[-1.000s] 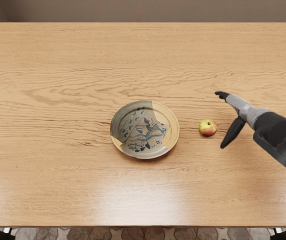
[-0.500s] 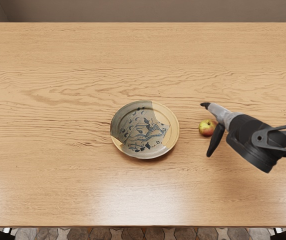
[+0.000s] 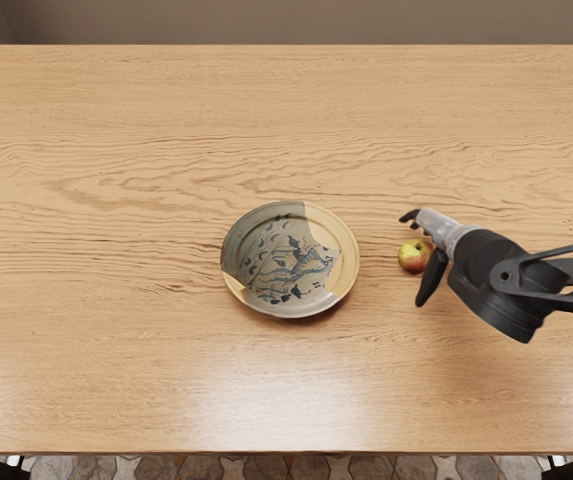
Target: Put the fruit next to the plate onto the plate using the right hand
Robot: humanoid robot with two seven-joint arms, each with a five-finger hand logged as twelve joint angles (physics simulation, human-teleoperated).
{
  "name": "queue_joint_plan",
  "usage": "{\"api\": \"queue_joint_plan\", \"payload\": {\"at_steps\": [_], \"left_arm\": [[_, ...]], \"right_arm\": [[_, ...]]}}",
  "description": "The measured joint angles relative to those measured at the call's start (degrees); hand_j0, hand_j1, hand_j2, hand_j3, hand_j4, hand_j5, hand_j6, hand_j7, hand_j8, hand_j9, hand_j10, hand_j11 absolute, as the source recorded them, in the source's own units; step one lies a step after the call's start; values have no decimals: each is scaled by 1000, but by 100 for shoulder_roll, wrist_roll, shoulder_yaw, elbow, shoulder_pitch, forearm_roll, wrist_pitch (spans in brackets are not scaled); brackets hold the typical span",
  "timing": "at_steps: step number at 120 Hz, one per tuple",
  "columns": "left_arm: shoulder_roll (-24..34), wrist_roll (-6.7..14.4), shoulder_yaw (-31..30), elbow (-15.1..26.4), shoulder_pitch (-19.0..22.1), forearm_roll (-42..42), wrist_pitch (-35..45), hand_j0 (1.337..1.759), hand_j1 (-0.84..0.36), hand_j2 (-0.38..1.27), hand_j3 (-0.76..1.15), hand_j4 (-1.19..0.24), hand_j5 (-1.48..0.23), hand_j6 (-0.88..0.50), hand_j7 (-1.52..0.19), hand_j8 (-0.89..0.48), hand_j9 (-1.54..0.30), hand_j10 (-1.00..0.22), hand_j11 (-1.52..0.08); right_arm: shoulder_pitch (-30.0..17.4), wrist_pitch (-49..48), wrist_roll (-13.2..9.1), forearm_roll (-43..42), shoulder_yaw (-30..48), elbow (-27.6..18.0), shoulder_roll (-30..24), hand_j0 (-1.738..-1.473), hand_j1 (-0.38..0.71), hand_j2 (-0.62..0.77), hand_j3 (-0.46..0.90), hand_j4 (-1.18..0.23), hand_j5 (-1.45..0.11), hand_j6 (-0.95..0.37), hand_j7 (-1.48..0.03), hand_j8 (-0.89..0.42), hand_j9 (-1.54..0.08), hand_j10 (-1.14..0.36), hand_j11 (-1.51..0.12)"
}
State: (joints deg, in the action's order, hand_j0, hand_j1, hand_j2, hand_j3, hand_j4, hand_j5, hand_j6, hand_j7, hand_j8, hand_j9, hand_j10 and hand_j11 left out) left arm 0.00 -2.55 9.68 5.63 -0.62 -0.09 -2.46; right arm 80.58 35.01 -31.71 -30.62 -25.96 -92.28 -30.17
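Your right arm [image 3: 566, 275] reaches in from the right edge, its dark strut running leftward to a bulky round black wrist [image 3: 491, 285]. Ahead of the wrist your right hand [image 3: 444, 238] points to the left, angled a little upward. Its fingers [image 3: 413, 216] stretch up and to the left with the tips slightly hooked, while the thumb [image 3: 429, 282] hangs down and away from them, so the hand is spread wide and grips nothing
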Motion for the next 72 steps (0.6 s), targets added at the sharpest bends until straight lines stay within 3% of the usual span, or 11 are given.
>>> {"api": "queue_joint_plan", "payload": {"at_steps": [72], "left_arm": [[0,0,1,0,0,0,0,1658,53,50,0,-247,-321,-247,-321,-247,-321,-247,-321]], "right_arm": [[48,0,7,14,-128,274,78,-1658,75,-69,0,-354,-460,-355,-460,-355,-460,-355,-460]]}}
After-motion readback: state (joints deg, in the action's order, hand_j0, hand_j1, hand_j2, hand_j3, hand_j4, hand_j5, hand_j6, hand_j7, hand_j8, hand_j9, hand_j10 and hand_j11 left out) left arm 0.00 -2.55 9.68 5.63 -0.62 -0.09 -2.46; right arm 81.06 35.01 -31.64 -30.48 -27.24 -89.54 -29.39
